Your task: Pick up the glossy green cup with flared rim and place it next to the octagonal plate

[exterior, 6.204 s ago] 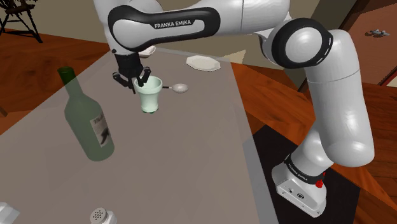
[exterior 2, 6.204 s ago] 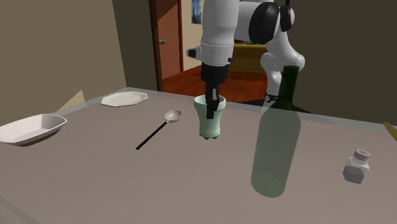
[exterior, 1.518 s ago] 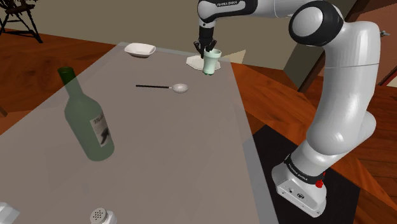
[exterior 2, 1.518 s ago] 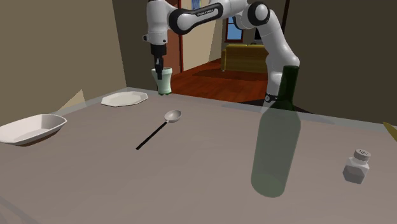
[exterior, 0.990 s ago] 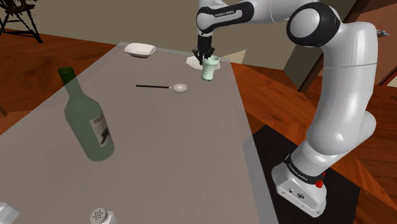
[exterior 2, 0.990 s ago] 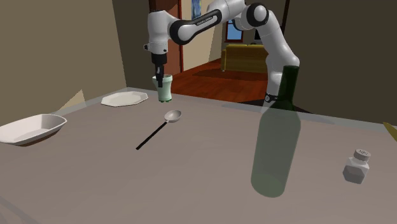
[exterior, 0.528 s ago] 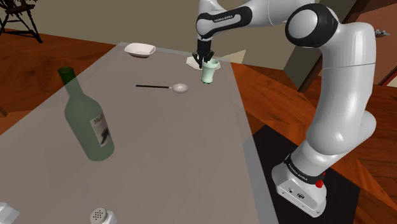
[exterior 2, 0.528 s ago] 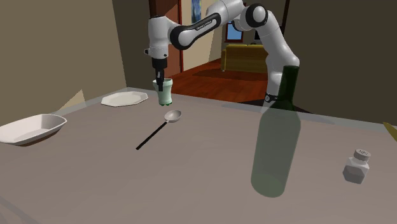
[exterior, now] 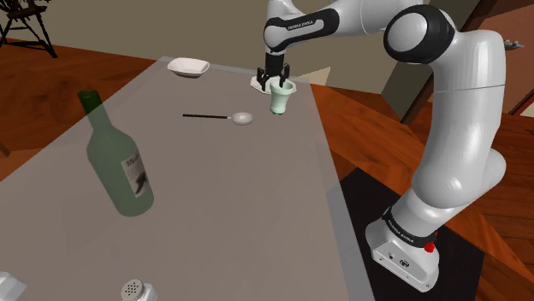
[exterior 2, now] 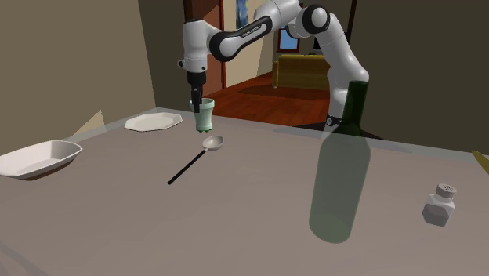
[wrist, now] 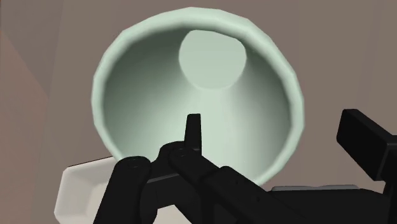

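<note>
The pale green cup [exterior: 280, 97] with a flared rim stands upright on the grey table, right beside the white octagonal plate [exterior: 258, 83]. In the second exterior view the cup [exterior 2: 204, 116] is just right of the plate [exterior 2: 153, 121]. My gripper [exterior: 275, 82] hangs straight down over the cup's rim [exterior 2: 196, 102]. In the wrist view I look into the cup [wrist: 197, 83]; the gripper [wrist: 277, 127] is open. One finger [wrist: 193, 130] is inside the cup, the other [wrist: 368, 145] outside, with the wall between them. A corner of the plate [wrist: 76, 191] shows beside the cup.
A spoon [exterior: 231, 117] lies mid-table. A white bowl [exterior: 188, 66] sits at the far corner. A tall green bottle [exterior: 115, 158] and a shaker [exterior: 133, 289] stand at the near end. The table's edge [exterior: 329, 162] runs along the shoulder view's right.
The cup came down the last bit onto the table beside the plate. The fingers, shut on its wall before, now stand apart.
</note>
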